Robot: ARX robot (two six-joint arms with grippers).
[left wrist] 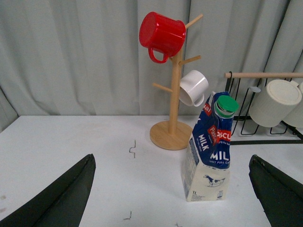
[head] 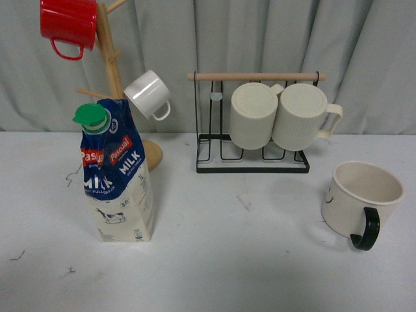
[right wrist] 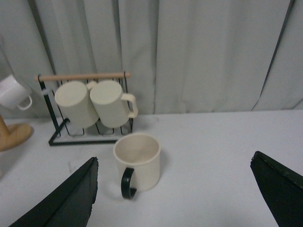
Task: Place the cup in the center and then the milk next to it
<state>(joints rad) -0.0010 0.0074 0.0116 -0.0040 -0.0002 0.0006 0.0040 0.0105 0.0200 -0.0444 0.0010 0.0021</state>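
Observation:
The cup (head: pixel 359 199), a wide cream mug with a dark handle, stands upright at the table's right side; the right wrist view has the cup (right wrist: pixel 138 161) with its handle toward the camera. The milk (head: pixel 117 177), a blue and cream carton with a green cap, stands upright at the left, also seen as the milk (left wrist: pixel 210 151) in the left wrist view. My left gripper (left wrist: pixel 173 189) is open, short of the carton and apart from it. My right gripper (right wrist: pixel 175 189) is open, short of the cup and empty. Neither arm shows in the front view.
A wooden mug tree (head: pixel 114 78) behind the carton carries a red mug (head: pixel 68 26) and a small white cup (head: pixel 148 94). A black wire rack (head: pixel 253 162) at the back middle holds two ribbed cream mugs (head: pixel 279 116). Grey curtain closes the back.

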